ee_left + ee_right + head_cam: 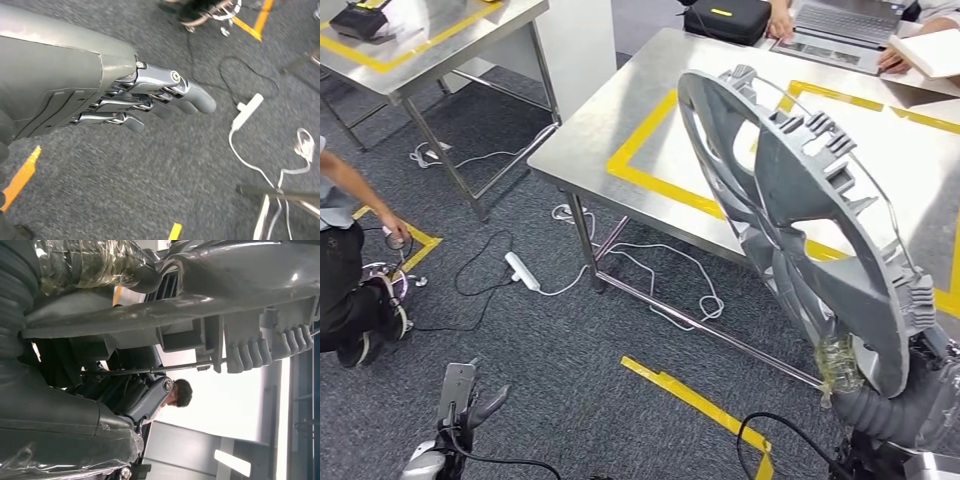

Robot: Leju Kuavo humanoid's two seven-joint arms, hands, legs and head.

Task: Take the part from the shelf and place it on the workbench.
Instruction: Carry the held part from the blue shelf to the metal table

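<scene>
The part is a large grey plastic wheel cover with spokes and clips on its rim. My right hand grips its lower edge and holds it tilted on edge, in the air over the near edge of the steel workbench. Close up, the right wrist view has the part's ribbed rim running across it, with my right hand clamped on it, thumb wrapped in clear tape. My left hand hangs low over the grey carpet, fingers straight and close together, holding nothing; its wrist appears low in the head view.
The workbench carries a yellow tape rectangle; a person's hands, a laptop and a black case lie at its far side. A second steel table stands at left. A person crouches on the floor at left. White power strip and cables lie on the carpet.
</scene>
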